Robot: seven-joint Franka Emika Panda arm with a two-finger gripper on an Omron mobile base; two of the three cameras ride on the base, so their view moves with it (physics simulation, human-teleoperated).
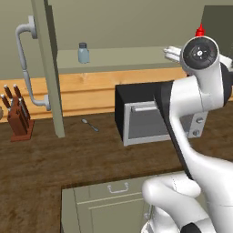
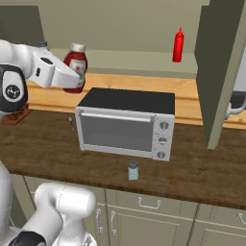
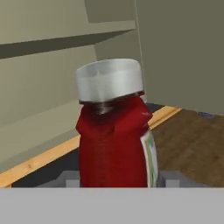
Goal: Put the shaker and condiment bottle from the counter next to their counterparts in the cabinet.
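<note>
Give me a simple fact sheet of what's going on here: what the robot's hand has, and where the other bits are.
hand: hand shut on the condiment bottle, held upright in the air above the toaster oven
shaker on counter: small shaker stands on the counter in front of the toaster oven
cabinet shelf: second shaker and a tall red squeeze bottle stand on the cabinet shelf, far apart
cabinet doors: open
other items: knife block and spoon on the counter
</note>
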